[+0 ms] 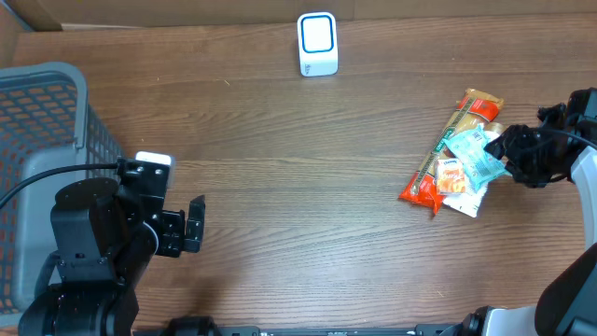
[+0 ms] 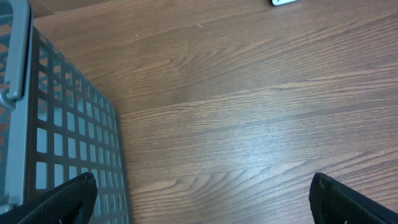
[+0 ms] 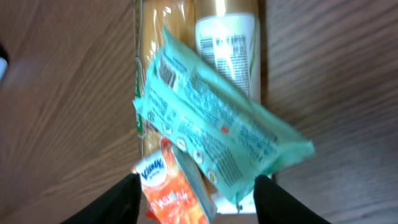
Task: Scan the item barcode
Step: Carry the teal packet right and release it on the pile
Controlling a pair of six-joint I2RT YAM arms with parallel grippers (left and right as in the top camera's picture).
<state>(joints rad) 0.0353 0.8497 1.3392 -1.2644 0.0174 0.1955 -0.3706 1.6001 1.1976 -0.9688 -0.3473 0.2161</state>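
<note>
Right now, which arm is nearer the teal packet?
Right. The right end effector hangs just above the teal packet; the left end effector is far across the table, beside the basket.

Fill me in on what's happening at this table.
The right gripper is down over a small pile of snack packets on the right side of the wooden table. Its jaws stand apart around the lower end of a teal packet whose barcode faces up. The white scanner sits at the far edge, with nothing presented to it yet. The left gripper hangs open and empty beside the gray basket.
</note>
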